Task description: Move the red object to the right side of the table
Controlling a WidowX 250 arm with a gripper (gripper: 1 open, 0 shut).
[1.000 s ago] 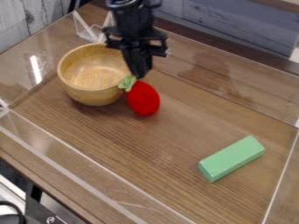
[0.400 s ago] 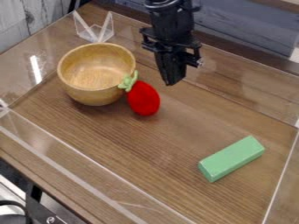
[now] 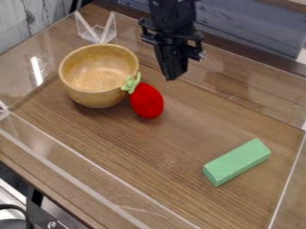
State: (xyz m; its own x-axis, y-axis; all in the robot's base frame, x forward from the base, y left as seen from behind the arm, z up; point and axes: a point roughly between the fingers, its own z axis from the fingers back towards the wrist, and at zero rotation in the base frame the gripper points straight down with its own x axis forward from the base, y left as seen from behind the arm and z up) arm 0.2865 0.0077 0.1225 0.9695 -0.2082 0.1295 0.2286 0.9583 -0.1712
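The red object [image 3: 147,101], a strawberry-shaped toy with a green leafy top, lies on the dark wood-grain table [image 3: 180,143] against the right side of the wooden bowl. My black gripper [image 3: 173,73] hangs pointing down, above and slightly to the right of the strawberry, clear of it. Its fingers are pressed together and hold nothing.
A round wooden bowl [image 3: 98,75] sits at the left. A green rectangular block [image 3: 237,162] lies at the lower right. Clear acrylic walls [image 3: 72,192] edge the tabletop on all sides.
The gripper has moved from just over the strawberry and bowl rim to the right and upward, staying shut. The strawberry, bowl and green block have not moved.
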